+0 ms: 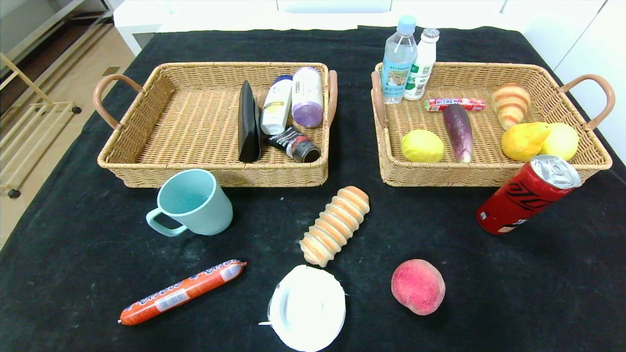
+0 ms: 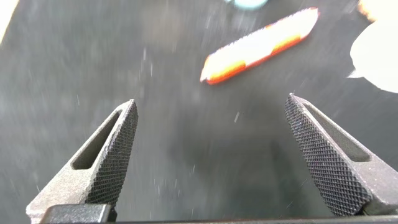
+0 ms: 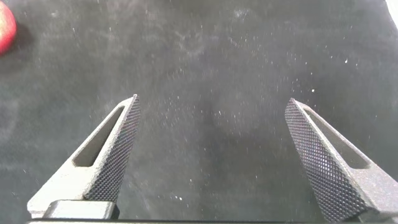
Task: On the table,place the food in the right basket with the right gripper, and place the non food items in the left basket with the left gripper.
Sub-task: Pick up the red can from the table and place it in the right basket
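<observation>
**Both pincers spread wide above the black counter, nothing held**

The left pincer (image 2: 211, 155) hangs over bare black counter (image 1: 73, 274) with its two textured fingers (image 2: 115, 155) far apart and empty. Ahead of it, well clear of the fingertips, lies the orange sausage (image 2: 261, 45); beyond that sausage a sliver of the teal mug (image 2: 249, 3) shows, and off to one side ahead sits the edge of the white lid (image 2: 379, 53).

The right pincer (image 3: 211, 155) is likewise wide open and empty over bare cloth. The only item near it is the peach (image 3: 5, 28), ahead and off to one side, well apart from the fingers (image 3: 320, 158).

From the head view neither pincer shows. On the counter lie the sausage (image 1: 182, 292), the lid (image 1: 307, 308), the peach (image 1: 418, 286), the ridged bread roll (image 1: 335, 225), the mug (image 1: 191, 202) and a red soda can (image 1: 528, 194) standing upright in front of the right basket (image 1: 489, 176).

The left basket (image 1: 146, 122) holds a dark flat object (image 1: 248, 122), a white bottle (image 1: 276, 104), a purple-ended bottle (image 1: 307, 97) and a small dark tube (image 1: 296, 144). The right basket holds a water bottle (image 1: 399, 58), a white drink bottle (image 1: 420, 64), a candy stick (image 1: 455, 103), an eggplant (image 1: 458, 131), a lemon (image 1: 422, 145), a croissant (image 1: 511, 104), a pear (image 1: 523, 141) and a second yellow fruit (image 1: 561, 141).
</observation>
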Action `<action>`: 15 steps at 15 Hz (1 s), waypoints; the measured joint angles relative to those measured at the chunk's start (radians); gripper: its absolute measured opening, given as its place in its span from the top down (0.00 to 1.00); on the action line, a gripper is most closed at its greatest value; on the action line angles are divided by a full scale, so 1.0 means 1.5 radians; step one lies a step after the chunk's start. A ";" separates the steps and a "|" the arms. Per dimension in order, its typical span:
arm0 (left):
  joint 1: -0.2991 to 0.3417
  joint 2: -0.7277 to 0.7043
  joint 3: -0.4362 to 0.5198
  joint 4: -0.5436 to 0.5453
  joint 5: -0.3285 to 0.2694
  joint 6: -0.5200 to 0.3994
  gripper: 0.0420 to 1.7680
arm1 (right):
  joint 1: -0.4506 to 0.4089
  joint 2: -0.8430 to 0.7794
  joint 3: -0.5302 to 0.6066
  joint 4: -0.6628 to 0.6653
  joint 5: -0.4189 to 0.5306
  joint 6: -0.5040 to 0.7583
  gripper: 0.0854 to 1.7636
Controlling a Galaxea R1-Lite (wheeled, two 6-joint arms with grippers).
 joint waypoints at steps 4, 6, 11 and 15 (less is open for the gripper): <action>-0.033 0.134 -0.110 -0.011 -0.029 0.007 0.03 | 0.006 0.063 -0.101 -0.004 0.041 0.021 0.04; -0.079 0.221 -0.153 -0.016 -0.034 0.029 0.03 | 0.009 0.130 -0.163 -0.006 0.112 0.021 0.04; -0.218 0.472 -0.206 -0.188 -0.047 0.058 0.03 | 0.037 0.360 -0.283 -0.072 0.280 0.008 0.04; -0.296 0.654 -0.268 -0.316 -0.061 0.062 0.03 | 0.213 0.495 -0.369 -0.121 0.177 0.014 0.04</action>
